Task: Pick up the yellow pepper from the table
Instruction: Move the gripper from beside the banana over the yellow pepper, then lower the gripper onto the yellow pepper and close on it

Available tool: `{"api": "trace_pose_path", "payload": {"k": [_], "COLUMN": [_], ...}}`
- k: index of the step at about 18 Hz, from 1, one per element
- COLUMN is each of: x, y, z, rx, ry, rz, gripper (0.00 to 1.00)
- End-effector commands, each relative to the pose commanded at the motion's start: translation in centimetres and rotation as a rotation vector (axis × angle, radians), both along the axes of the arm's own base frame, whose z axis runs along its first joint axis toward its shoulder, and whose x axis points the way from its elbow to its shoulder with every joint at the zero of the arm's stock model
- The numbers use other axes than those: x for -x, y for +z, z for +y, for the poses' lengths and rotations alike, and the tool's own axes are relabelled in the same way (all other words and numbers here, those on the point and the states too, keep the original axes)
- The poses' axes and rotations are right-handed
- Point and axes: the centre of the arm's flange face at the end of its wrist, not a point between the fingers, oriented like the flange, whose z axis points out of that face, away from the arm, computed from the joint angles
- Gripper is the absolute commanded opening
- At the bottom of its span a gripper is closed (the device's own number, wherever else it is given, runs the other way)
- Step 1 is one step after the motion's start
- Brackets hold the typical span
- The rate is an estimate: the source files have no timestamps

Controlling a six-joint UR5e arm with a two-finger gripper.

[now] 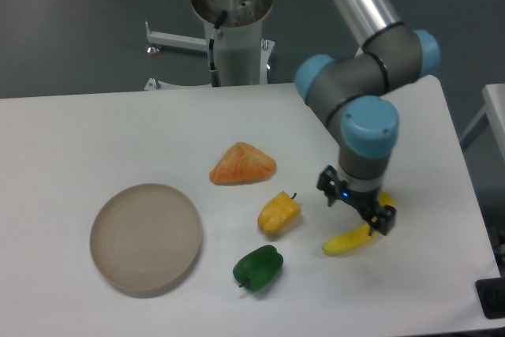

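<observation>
The yellow pepper (278, 213) is a small stubby yellow-orange pepper with a short dark stem. It lies on the white table (95, 140) near the middle. My gripper (357, 207) points down to the right of the pepper, about a pepper's length away. Its fingers look spread and hold nothing. It hangs well above a long yellow banana (349, 241), whose far end is partly hidden behind the fingers.
An orange wedge-shaped lump (242, 164) lies behind the yellow pepper. A green pepper (258, 267) lies just in front of it. A round beige plate (146, 236) sits at the left. The robot's base (235, 29) stands behind the table's far edge.
</observation>
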Motion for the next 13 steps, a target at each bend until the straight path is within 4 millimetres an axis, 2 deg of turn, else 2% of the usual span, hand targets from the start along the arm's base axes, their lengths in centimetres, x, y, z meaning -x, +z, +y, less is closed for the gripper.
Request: {"api": "trace_pose_path", "payload": {"k": [2,4,6,10,13], "x": [-2.4,-4.6,-6.1,-7.0,-6.9], "y": [-1.1,-1.5,-1.9,-3.7,-4.1], "z": [0.2,1.3,2.0,1.4,1.5], "rx": [0.026,0.03,0.028,0.055,0.044], "ry": [-0.025,-0.016,0.019,0.022,0.027], "rz": [0.001,0.007,0.005,-0.014,-0.005], "gripper": [1.0,1.0,1.0,1.0,1.0]}}
